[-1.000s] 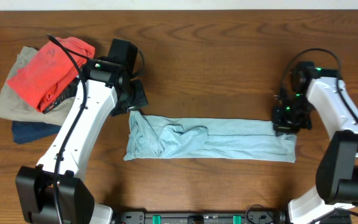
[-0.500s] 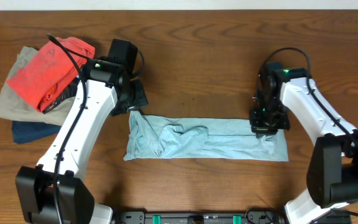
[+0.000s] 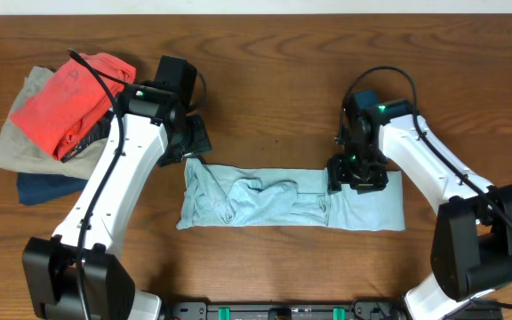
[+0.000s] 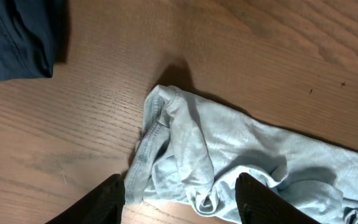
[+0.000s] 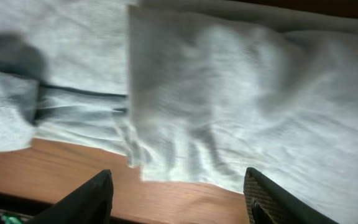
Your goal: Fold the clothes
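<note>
The clothes (image 3: 274, 200), one pale light-blue garment, lie as a long wrinkled strip across the middle of the table. The right end is doubled over onto the strip, with its folded edge (image 5: 130, 87) running across the right wrist view. My right gripper (image 3: 356, 178) hovers over that doubled part, open (image 5: 179, 202), with nothing between its fingers (image 5: 278, 199). My left gripper (image 3: 194, 144) hangs above the strip's bunched left end (image 4: 179, 143). It is open (image 4: 182, 202) and holds nothing, its fingers (image 4: 101, 202) well above the cloth.
A pile of folded garments sits at the far left: coral-red (image 3: 74, 98) on top, beige (image 3: 12, 147) and navy (image 3: 47, 188) beneath. The navy one (image 4: 14, 37) shows in the left wrist view. Bare wood (image 3: 274, 98) lies behind the strip.
My right gripper carried the garment's right end leftward, laid it over the strip, then opened and let it go. The left arm has not moved.
</note>
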Robot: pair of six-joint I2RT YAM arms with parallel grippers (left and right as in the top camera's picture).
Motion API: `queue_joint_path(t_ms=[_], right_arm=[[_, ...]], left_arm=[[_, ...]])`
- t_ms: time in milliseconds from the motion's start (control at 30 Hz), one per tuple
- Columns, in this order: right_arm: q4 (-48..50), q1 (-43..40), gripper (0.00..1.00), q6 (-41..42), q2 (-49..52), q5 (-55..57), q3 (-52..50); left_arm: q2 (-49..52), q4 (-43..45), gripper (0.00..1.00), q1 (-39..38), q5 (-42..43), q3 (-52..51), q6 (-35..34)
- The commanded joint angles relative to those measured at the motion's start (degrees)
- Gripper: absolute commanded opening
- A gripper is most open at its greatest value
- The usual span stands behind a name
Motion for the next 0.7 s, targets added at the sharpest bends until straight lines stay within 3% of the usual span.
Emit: queue_joint_path(t_ms=[0, 133, 267, 467, 667], right_arm=[[-0.09, 0.48, 0.65, 0.22, -0.57, -1.11, 0.92], [-0.28, -0.15, 0.62, 0.24, -0.57, 0.96, 0.92], [-0.39, -1.46, 0.60, 0.24, -0.57, 2.82, 0.92], [-2.73, -3.04, 0.57, 0.33, -0.59, 6.03, 2.08], [-6.58, -7.98, 0.61, 0.28, -0.83, 6.43, 5.14]], left_arm=[[0.09, -0.39, 0.59, 0.15, -0.66, 0.68, 0.50], [0.11, -0.42, 0.59, 0.15, -0.66, 0.68, 0.94], [0.17, -1.03, 0.76, 0.15, -0.66, 0.20, 2.49], [0.72, -1.44, 0.80, 0.15, 2.47, -4.22, 7.96], [2.05, 2.27, 0.84, 0.15, 4.79, -11.04, 13.42]])
